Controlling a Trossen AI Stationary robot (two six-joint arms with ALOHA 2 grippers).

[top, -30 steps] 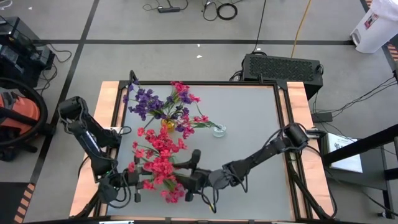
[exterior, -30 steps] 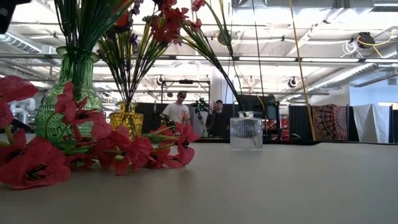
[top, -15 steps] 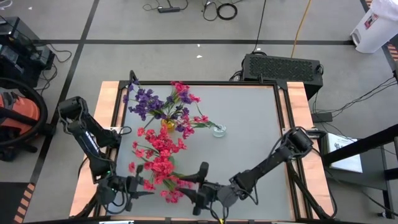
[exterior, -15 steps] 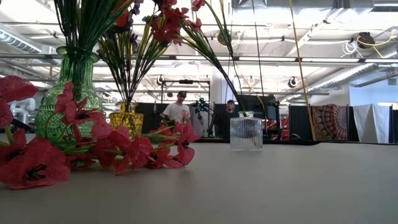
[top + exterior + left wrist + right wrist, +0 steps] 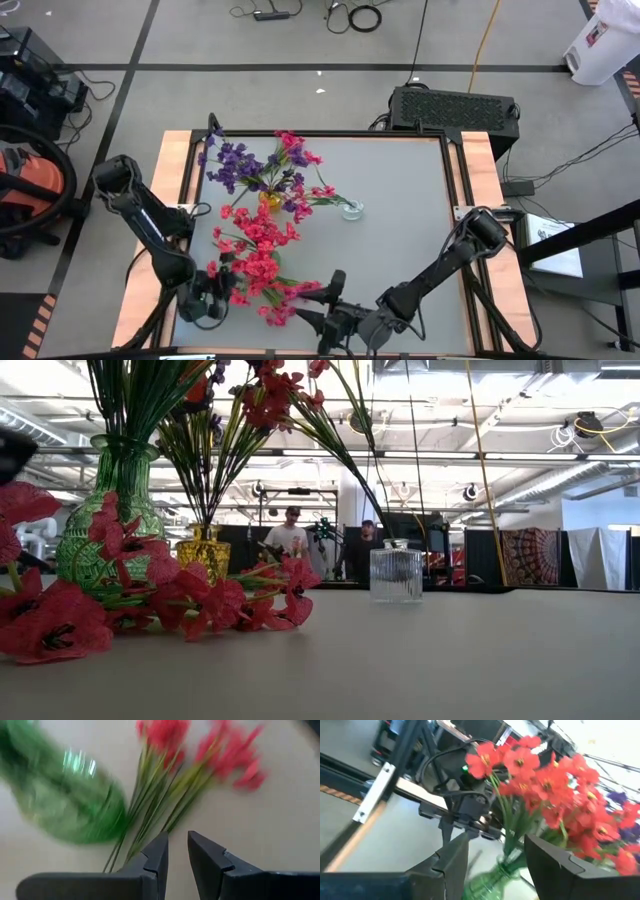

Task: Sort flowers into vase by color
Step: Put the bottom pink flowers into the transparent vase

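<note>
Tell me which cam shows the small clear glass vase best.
The low view: the clear glass vase stands unobstructed mid-frame, with its ribbed walls and rim plain to see. The high view shows only its small rim, from above, beside the flowers. Neither wrist view shows it.

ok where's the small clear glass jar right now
In the high view the clear jar stands upright near the table's middle, just right of the yellow vase; a stem of red flowers is in it.

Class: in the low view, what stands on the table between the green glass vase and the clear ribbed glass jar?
A small yellow glass vase holding green stems, seen in the low view.
</note>
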